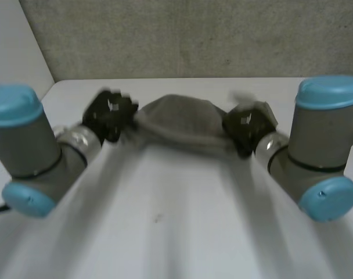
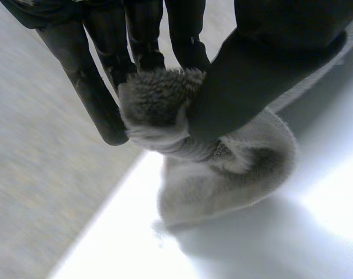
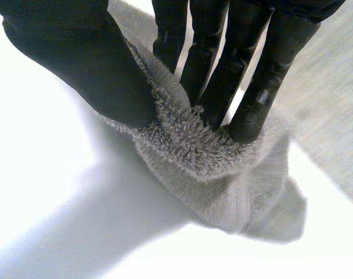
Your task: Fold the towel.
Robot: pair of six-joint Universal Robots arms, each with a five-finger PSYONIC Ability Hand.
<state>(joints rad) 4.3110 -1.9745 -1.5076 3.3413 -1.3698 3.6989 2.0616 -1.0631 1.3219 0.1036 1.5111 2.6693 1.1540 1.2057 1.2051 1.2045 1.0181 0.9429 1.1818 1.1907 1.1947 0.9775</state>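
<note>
White table point(image 1: 165, 221) runs out to a grey wall point(image 1: 194, 35), and at its far middle the towel point(image 1: 179, 122) is strung between the two hands as a bunched grey band, sagging a little along its near edge. It is not spread flat, and no clean crease or squared layer shows; in the wrist views the cloth below each grip hangs in a rumpled lump whose lower part seems to lie on the table (whether it rests fully or only brushes it, I cannot tell).

The left hand point(image 1: 110, 115) holds the towel's left end: in its wrist view a tuft of pile is pinched between the thumb and straight fingers point(image 2: 95, 99) held close together. The right hand point(image 1: 246, 125) does the same at the right end, with a fold of pile squeezed between its thumb and its straight fingers. Behind them the left arm point(image 1: 31, 151) and right arm point(image 1: 321, 157) flank the near table.

My judgement: the fold is at an early stage. Both ends are gripped, but laying the towel out, bringing one half over the other and letting go are all left to do.
</note>
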